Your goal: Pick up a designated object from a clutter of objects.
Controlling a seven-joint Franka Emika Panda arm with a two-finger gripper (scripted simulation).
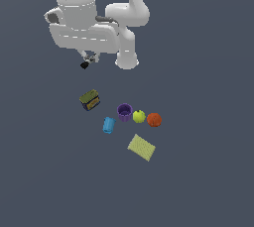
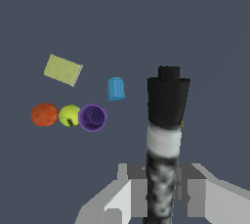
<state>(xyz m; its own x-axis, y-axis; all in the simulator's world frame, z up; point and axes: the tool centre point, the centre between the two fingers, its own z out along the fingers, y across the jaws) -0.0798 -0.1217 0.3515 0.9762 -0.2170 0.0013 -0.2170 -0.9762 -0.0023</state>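
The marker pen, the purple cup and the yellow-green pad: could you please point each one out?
marker pen (image 2: pixel 167 105): wrist view, on its black cap.
purple cup (image 1: pixel 124 112): exterior view, on its rim.
yellow-green pad (image 1: pixel 141 147): exterior view, on its flat top.

The marker pen (image 2: pixel 164 140), whitish-grey mottled barrel with a wide black cap end, is clamped between the pincer (image 2: pixel 161 189) fingers and held well above the bench; in the exterior view only its black tip (image 1: pixel 85 65) shows, seemingly tilted. Below lies the clutter: olive box (image 1: pixel 90 100), purple cup (image 1: pixel 124 112), green apple (image 1: pixel 139 116) touching the cup, orange-red ball (image 1: pixel 154 119), blue can (image 1: pixel 108 125) and yellow-green flat pad (image 1: pixel 141 147).
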